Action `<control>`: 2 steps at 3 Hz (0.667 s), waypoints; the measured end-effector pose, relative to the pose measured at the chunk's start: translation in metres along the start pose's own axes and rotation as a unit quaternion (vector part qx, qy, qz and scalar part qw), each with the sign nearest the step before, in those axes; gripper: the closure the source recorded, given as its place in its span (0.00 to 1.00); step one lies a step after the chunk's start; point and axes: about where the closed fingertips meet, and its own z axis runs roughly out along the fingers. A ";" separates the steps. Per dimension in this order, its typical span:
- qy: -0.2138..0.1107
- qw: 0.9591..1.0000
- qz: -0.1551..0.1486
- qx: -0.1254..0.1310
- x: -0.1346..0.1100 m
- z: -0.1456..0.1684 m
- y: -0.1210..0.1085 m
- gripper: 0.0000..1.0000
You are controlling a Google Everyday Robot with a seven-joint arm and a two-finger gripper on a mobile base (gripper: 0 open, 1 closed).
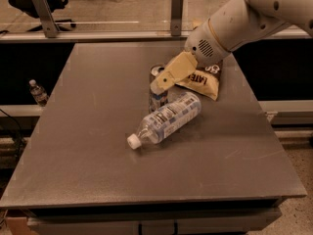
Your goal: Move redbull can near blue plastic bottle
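Note:
The redbull can stands upright near the middle of the dark table, its silver top showing just left of the arm. The blue plastic bottle lies on its side directly in front of the can, almost touching it, with its white cap pointing to the front left. My gripper reaches in from the upper right and sits at the can's upper part, covering its right side. The white arm stretches away to the upper right.
A chip bag lies behind the can to the right, partly under the arm. A small bottle stands off the table at the left. A glass rail with metal posts runs behind the table.

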 end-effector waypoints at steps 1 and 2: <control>0.015 1.000 -0.005 0.005 0.025 -0.024 0.000 0.00; 0.024 0.999 -0.005 0.027 0.051 -0.041 0.005 0.00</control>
